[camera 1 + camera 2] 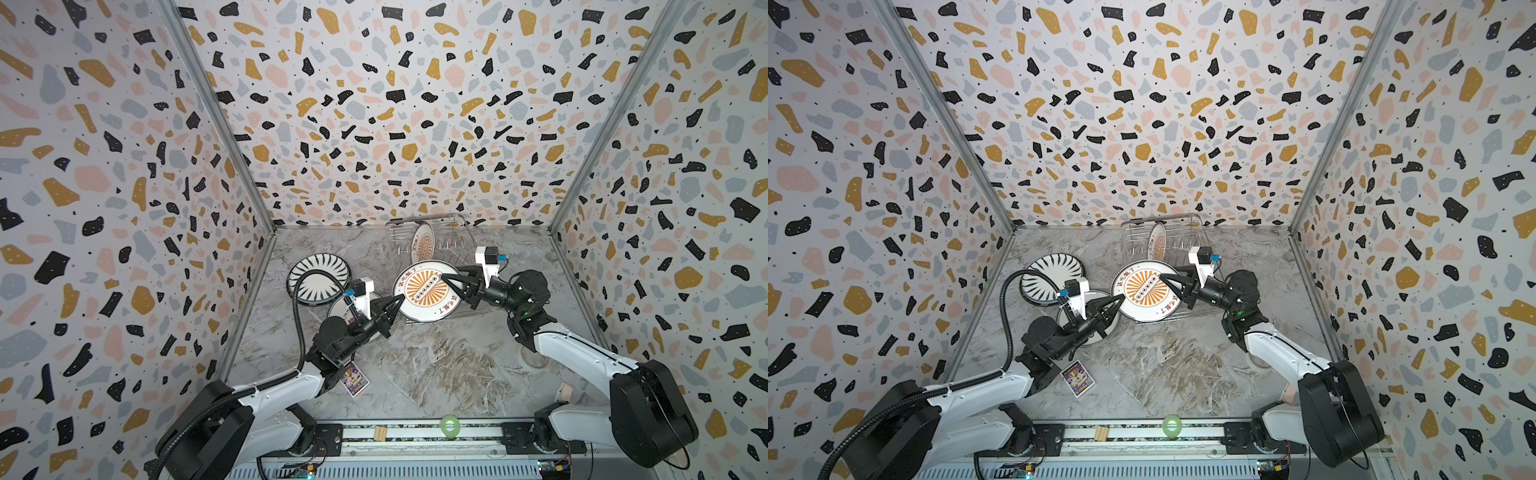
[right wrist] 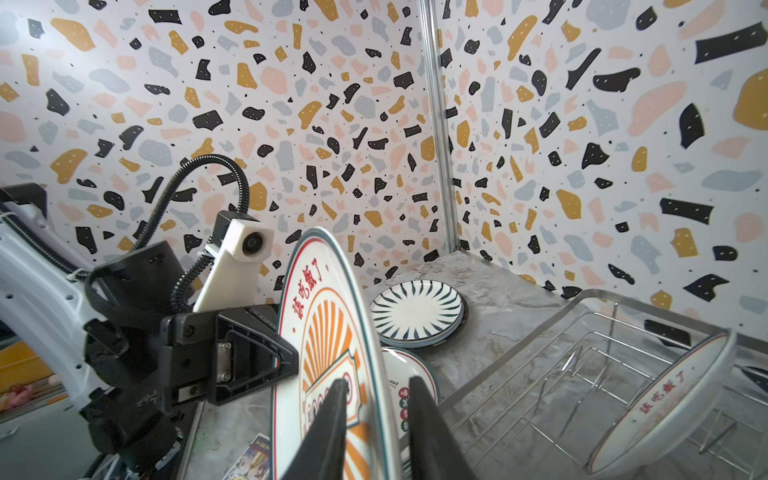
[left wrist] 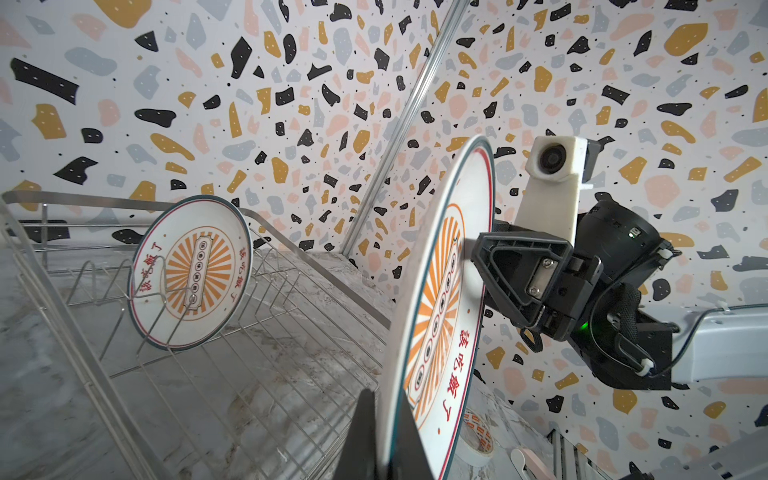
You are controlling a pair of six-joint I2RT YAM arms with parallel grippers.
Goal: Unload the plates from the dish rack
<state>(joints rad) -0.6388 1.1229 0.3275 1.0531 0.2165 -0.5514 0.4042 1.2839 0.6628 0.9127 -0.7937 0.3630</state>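
Near edge: green tape (image 1: 449, 424) on the rail. A glossy purple card (image 1: 355, 379) lies flat on the grey marbled table (image 1: 436, 365), beside the left arm.

Left gripper (image 1: 400, 300) is clenched on the left rim of the sunburst plate (image 1: 424, 301). The left wrist view shows its fingers (image 3: 362, 436) pinching the thin rim edge-on. The plate is round and glossy white, with orange rays, red characters and a dark line round the edge. It hangs over the near end of the rack (image 1: 440, 217), face towards the top views, between the two arms.

Right gripper (image 1: 444, 279) is at the plate's opposite side. Both top views suggest a grip. The right wrist view shows its fingers (image 2: 432, 436) standing apart astride the rim, with a gap on one side. Not gripping, as far as that angle lets me judge.

Under the left gripper a low plate (image 1: 338, 309) lies flat on the table. Only the right wrist view shows its printed characters. Beyond it are the striped plates (image 1: 319, 276), black rays on white. The right wrist view shows them as a stack, and the top views do not.

Far: the rack is thin silver wire with upright prongs. The rack plate (image 1: 424, 245), another sunburst, leans on edge among them. The left wrist view catches a white tape roll (image 3: 478, 436) past the held plate.
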